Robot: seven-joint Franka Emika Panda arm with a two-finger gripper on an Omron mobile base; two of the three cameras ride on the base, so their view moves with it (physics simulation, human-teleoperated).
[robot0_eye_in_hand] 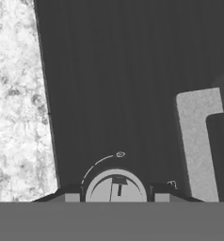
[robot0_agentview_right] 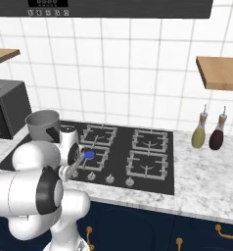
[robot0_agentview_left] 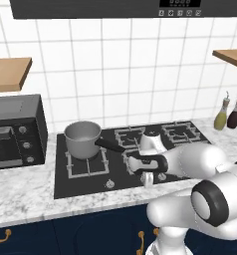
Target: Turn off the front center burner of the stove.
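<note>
In the left base view the arm's white forearm and hand cover the front middle of the stove (robot0_agentview_left: 85, 187), so the grate there is mostly hidden and the gripper (robot0_agentview_left: 148, 180) shows as a small pale stub hanging at the knob row. A grey pot (robot0_agentview_left: 82, 139) sits on the back left grate with its black handle pointing right toward the arm, and a black oven (robot0_agentview_left: 17, 130) stands on the counter left of the cooktop, cut off by the frame edge.

In the right base view the front center burner (robot0_agentview_right: 89, 155) lies just right of the wrist; its bright blue disc shows at the middle of its square grey wire grate, whose left part is hidden behind the hand. The gripper (robot0_agentview_right: 73, 171) reaches down to the silver knobs in front of it.

In the hand view a round silver knob (robot0_eye_in_hand: 116, 187) with a dark pointer mark sits between the two dark fingertips (robot0_eye_in_hand: 69, 194), which stand clear of its sides; its lower half is cut off. A pale grate bar (robot0_eye_in_hand: 197, 141) runs along the right.
</note>
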